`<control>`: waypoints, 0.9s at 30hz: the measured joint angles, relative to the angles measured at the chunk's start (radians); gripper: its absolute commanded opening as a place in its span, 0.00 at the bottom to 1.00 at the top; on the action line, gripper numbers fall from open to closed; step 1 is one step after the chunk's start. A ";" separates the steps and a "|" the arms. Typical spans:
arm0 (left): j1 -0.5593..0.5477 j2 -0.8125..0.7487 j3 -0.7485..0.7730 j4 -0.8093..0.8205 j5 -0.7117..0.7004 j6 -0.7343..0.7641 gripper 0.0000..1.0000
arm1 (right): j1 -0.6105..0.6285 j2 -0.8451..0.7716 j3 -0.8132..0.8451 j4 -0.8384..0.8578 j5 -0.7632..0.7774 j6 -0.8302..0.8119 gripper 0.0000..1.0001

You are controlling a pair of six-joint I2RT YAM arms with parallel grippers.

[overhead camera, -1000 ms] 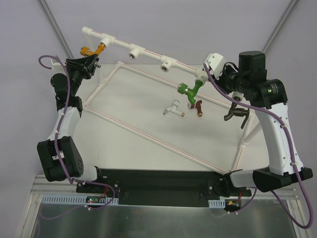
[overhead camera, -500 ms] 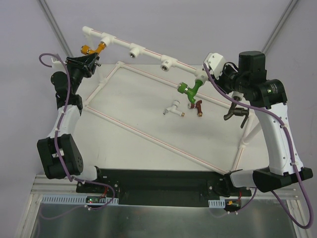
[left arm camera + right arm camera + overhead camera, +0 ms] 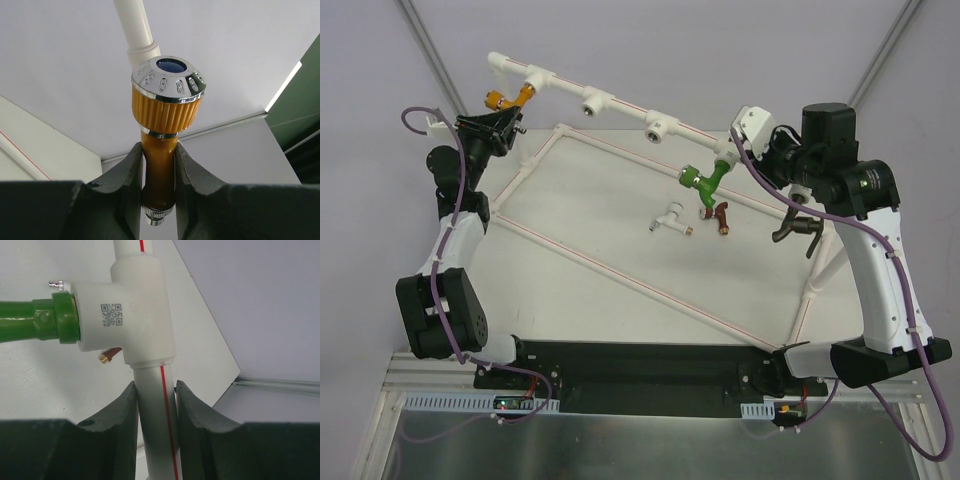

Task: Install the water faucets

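The orange-gold faucet (image 3: 507,99) sits in the leftmost tee of the raised white pipe frame (image 3: 620,105). My left gripper (image 3: 500,122) is shut on its body, below the ribbed knob (image 3: 167,102). The green faucet (image 3: 704,181) hangs from a tee further right. My right gripper (image 3: 748,135) is shut on the white pipe (image 3: 156,410) just below that tee. The white faucet (image 3: 670,220) and dark red faucet (image 3: 721,214) lie on the table. A dark grey faucet (image 3: 796,229) hangs from the rightmost tee, near the right arm.
Two free tee sockets (image 3: 590,104) (image 3: 656,130) sit along the top pipe. The frame's lower pipes (image 3: 620,270) lie across the white table, with a leg at the right (image 3: 815,285).
The left arm's wrist has shifted slightly with the orange-gold faucet held. The right arm has not moved.
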 measured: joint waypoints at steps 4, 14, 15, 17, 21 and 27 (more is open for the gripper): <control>-0.005 0.000 -0.001 0.002 -0.006 0.032 0.00 | 0.003 -0.001 0.000 0.000 0.001 0.000 0.02; -0.006 -0.018 0.008 -0.049 -0.014 0.157 0.00 | 0.008 -0.002 -0.003 0.001 0.004 -0.001 0.02; -0.006 -0.018 0.009 -0.050 -0.014 0.163 0.00 | 0.009 -0.003 -0.004 0.002 0.004 -0.001 0.02; -0.006 -0.018 0.009 -0.050 -0.014 0.172 0.00 | 0.010 -0.004 -0.006 0.003 0.005 -0.001 0.02; -0.006 -0.018 0.014 -0.057 -0.013 0.195 0.00 | 0.011 -0.005 -0.006 0.005 0.005 -0.001 0.02; -0.006 -0.018 0.032 -0.084 -0.002 0.239 0.00 | 0.012 -0.005 -0.007 0.005 0.008 -0.001 0.02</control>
